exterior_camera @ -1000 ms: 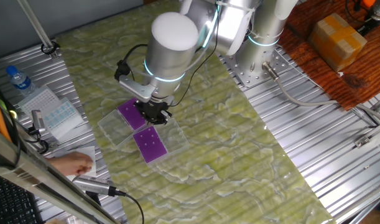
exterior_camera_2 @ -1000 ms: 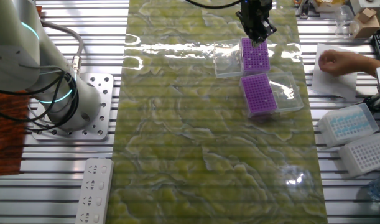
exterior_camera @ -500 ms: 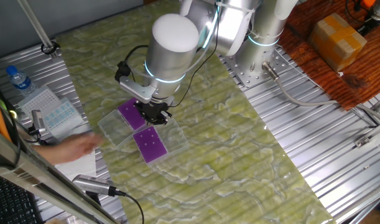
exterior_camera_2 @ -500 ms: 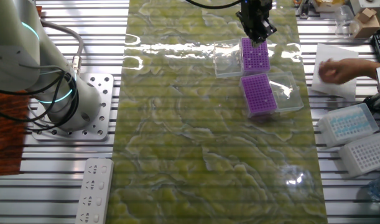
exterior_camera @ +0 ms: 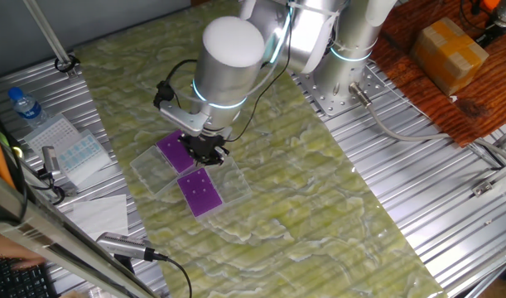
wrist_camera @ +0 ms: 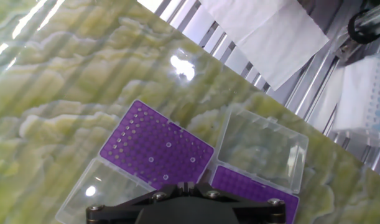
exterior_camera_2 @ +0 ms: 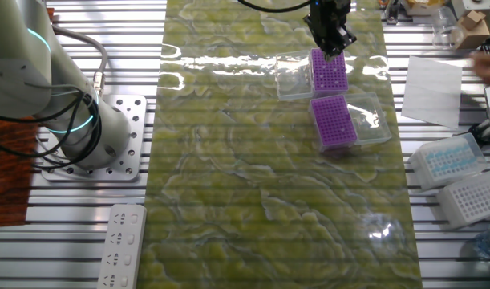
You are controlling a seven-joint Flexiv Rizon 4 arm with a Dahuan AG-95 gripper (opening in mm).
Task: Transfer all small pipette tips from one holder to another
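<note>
Two purple tip holders lie side by side on the green mat, each with a clear lid hinged open. In the hand view the nearer purple plate (wrist_camera: 157, 149) carries several small pipette tips (wrist_camera: 168, 144), seen as scattered pale dots. The second purple plate (wrist_camera: 252, 190) is at lower right. My gripper (wrist_camera: 185, 186) hangs at the bottom edge over the gap between the plates, its fingers pressed together with only a thin seam. I cannot see anything between them. From the fixed views the gripper (exterior_camera: 204, 151) (exterior_camera_2: 333, 40) hovers over the far holder (exterior_camera_2: 329, 71). The other holder (exterior_camera_2: 334, 120) lies beside it.
A white paper sheet (exterior_camera_2: 433, 80) and two tip boxes (exterior_camera_2: 449, 156) sit on the slatted table beside the mat. A water bottle (exterior_camera: 25, 106), a cardboard box (exterior_camera: 447, 45), a power strip (exterior_camera_2: 120, 245) and the arm's base (exterior_camera_2: 108, 140) stand around the mat.
The person's hand that rested on the white paper has pulled away toward the edge of the view. The gripper and both holders have not moved.
</note>
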